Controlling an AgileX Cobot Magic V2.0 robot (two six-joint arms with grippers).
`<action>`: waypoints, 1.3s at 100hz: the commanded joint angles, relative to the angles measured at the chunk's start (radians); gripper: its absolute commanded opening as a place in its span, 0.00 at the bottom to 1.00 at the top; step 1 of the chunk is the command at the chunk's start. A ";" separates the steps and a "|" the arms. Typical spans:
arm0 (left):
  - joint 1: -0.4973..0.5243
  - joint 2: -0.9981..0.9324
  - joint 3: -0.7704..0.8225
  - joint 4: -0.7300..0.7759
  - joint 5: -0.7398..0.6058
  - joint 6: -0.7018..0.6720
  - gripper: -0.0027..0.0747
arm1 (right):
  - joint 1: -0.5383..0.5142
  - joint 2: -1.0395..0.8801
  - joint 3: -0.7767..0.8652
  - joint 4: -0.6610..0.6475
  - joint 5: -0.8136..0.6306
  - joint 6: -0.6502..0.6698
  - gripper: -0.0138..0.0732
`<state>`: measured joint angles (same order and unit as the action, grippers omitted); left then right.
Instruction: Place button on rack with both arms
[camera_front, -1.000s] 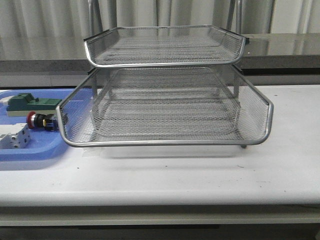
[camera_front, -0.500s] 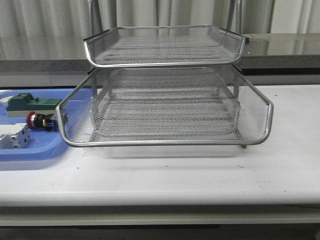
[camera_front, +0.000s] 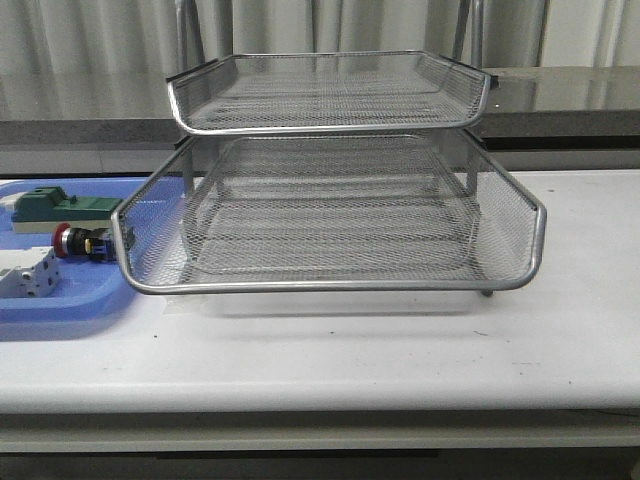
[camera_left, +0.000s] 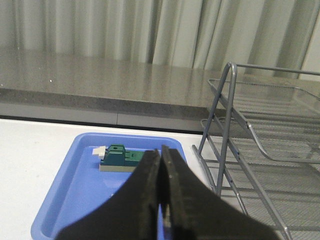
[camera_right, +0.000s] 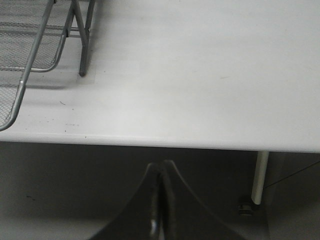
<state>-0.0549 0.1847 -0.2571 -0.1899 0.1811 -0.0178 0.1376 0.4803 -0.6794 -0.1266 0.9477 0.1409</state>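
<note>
Button (camera_front: 78, 242) is seen lying in the blue tray (camera_front: 60, 305), just left of the rack (camera_front: 330, 285). Left gripper (camera_left: 161, 165) and right gripper (camera_right: 160, 175) are pressed closed, empty.

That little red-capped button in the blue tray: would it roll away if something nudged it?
Probably a little: the button lies on its side, and its red cap looks round. The blue tray's raised rim would likely stop it. It looks small, so probably light.
</note>
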 joint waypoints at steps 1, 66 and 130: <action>-0.009 0.126 -0.143 -0.018 0.005 -0.002 0.01 | 0.000 0.004 -0.032 -0.017 -0.061 -0.002 0.08; -0.009 1.081 -0.922 0.060 0.524 0.059 0.01 | 0.000 0.004 -0.032 -0.017 -0.061 -0.002 0.08; -0.009 1.323 -1.085 0.060 0.619 0.285 0.69 | 0.000 0.004 -0.032 -0.017 -0.061 -0.002 0.08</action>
<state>-0.0549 1.5416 -1.3096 -0.1218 0.8258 0.2395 0.1376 0.4797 -0.6794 -0.1266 0.9477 0.1409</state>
